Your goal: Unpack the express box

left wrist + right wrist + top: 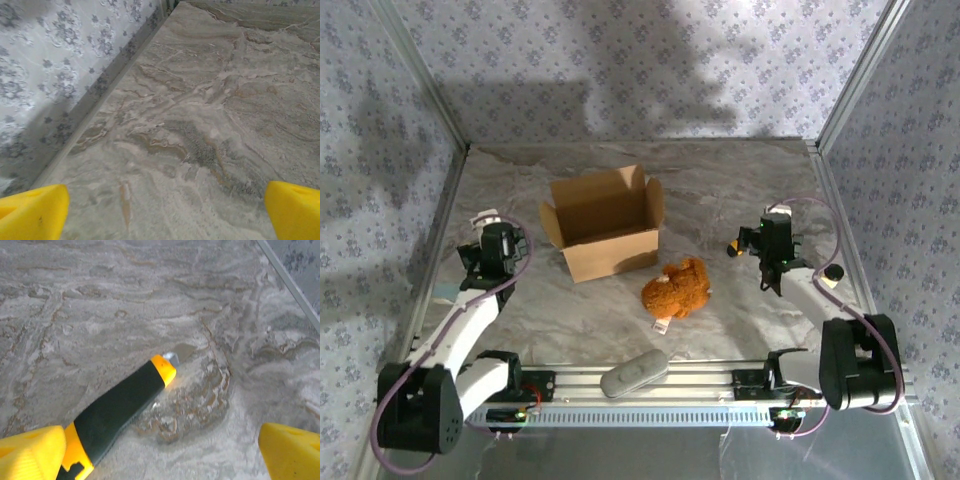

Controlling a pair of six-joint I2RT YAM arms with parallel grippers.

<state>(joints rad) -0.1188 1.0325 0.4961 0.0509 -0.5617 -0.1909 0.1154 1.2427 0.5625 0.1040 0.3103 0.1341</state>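
The express box is a brown cardboard carton standing in the middle of the table with its top flaps open, and its inside looks empty. An orange-brown plush toy lies just in front of it to the right. My left gripper is left of the box, by the side wall. It is open over bare marble. My right gripper is right of the box and open. A black-and-yellow utility knife lies on the table between its fingers, close to the left yellow finger.
A grey oblong pouch rests on the front rail between the arm bases. Patterned walls with metal posts close in the marble table on three sides. The left wall runs close beside the left gripper.
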